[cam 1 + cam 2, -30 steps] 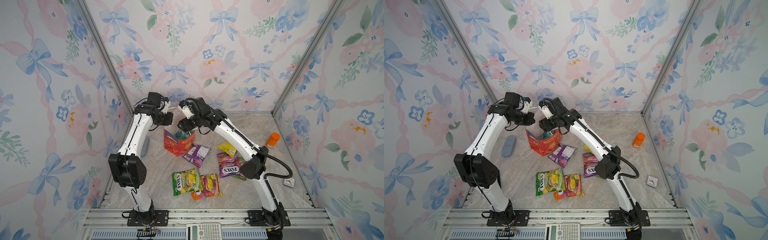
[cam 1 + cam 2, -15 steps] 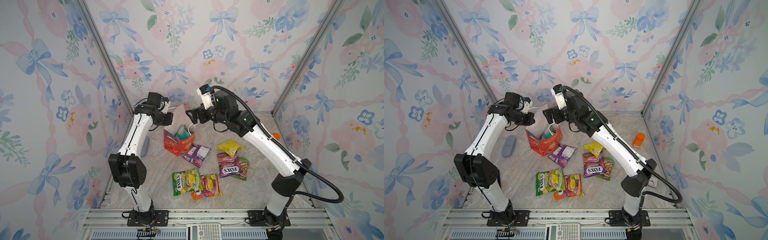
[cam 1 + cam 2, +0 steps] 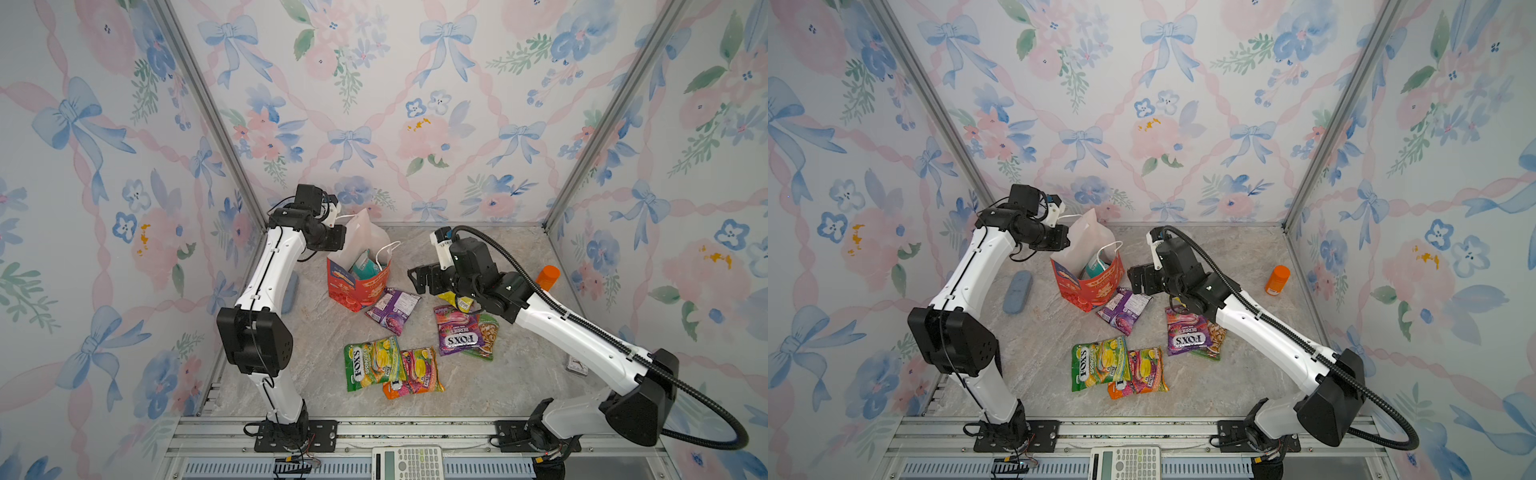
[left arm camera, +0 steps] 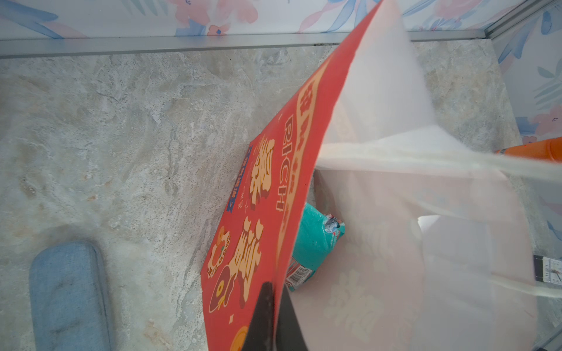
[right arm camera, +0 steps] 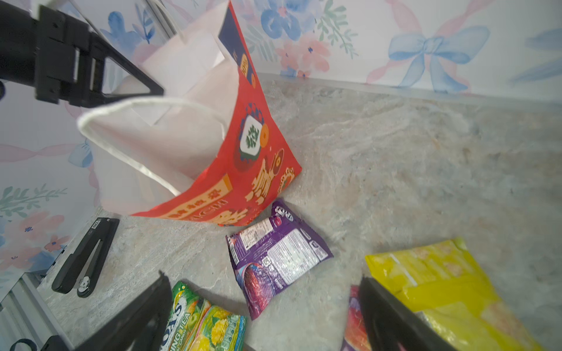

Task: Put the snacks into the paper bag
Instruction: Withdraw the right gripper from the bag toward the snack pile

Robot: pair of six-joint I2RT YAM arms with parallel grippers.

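The marbled bench point(image 3: 498, 257) carries everything. The red paper bag point(image 3: 353, 291) stands open near the bench's rear left corner, pale pink inside. In both top views the paper bag point(image 3: 1088, 286) shows white cord handles and a teal packet point(image 3: 363, 266) inside.

The left wrist view reads the paper bag point(image 4: 258, 212): RICH in gold beside gold Chinese characters. It also shows a barcode on the teal packet point(image 4: 316, 240). There the left gripper point(image 4: 275, 288) has its jaws pressed together on the bag's rim, pinching the paper wall.

The right gripper point(image 3: 419, 279) hangs just right of the bag, jaws spread wide and empty.

The other snacks lie mid-bench:
- A green packet point(image 3: 370, 363) reads FOX'S SPRING TEA and overlaps a pink packet point(image 3: 417, 372).
- A purple one point(image 3: 455, 332) reads FOX'S BERRIES.
- A purple packet point(image 5: 273, 252) touches the bag's foot, its white label too small to read.
- The yellow packet point(image 5: 441, 282) shows largest in the right wrist view; from above the arm covers most of it.

A blue-grey case point(image 3: 1017, 291) lies at the left edge. An orange bottle point(image 3: 547, 278) stands at the right edge.
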